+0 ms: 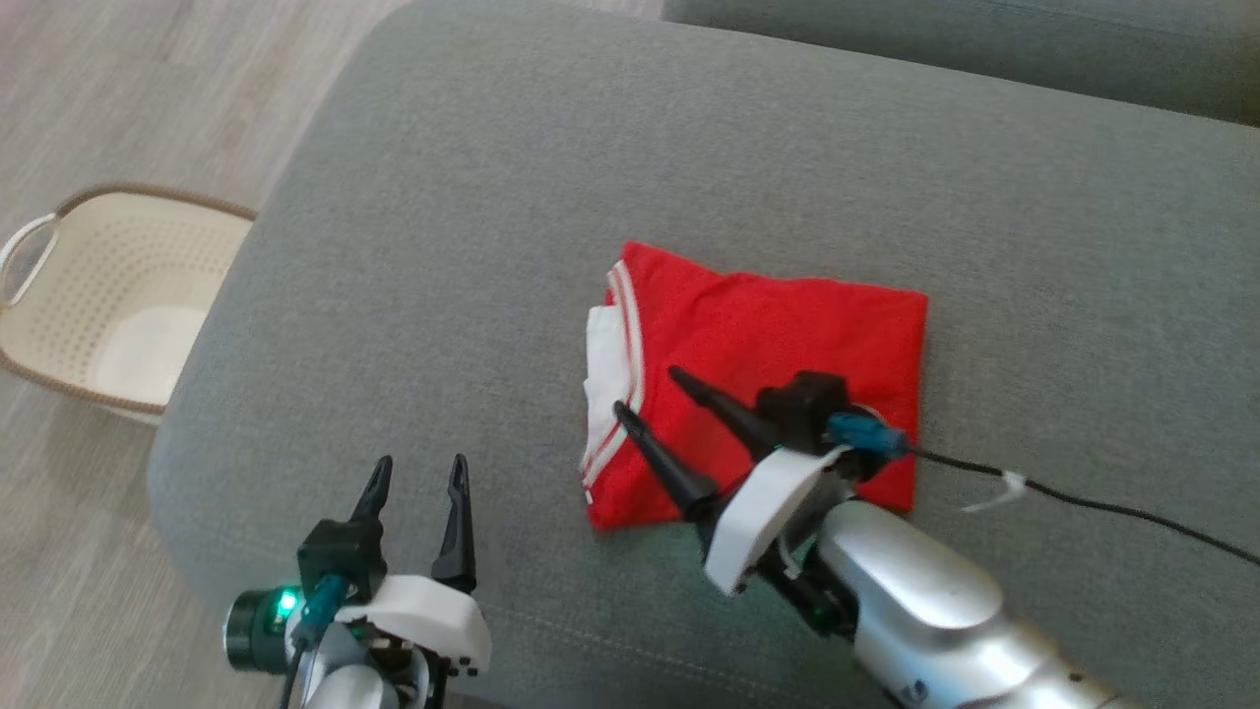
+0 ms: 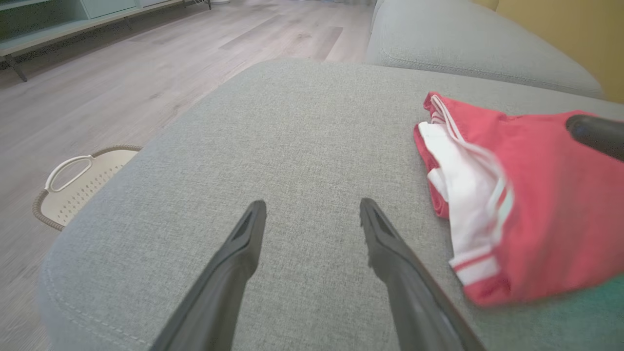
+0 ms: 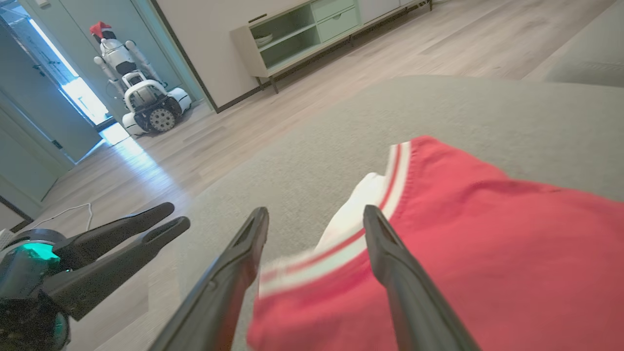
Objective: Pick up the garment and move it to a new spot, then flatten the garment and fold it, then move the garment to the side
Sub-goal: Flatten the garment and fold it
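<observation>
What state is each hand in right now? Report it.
Left hand: open, holding nothing, over the sofa.
Right hand: open, holding nothing, over the folded jersey.

The garment [image 1: 787, 335] is lying on the sofa cushion [image 1: 492, 197], right claw [image 1: 645, 389] seemingly hovering over its left edge; a basket [image 1: 98, 266] is sitting further left.

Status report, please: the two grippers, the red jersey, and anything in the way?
Left gripper open, over bare cushion. Right gripper open, over jersey's striped edge. Jersey folded on the cushion. Basket on floor, off to left.
</observation>
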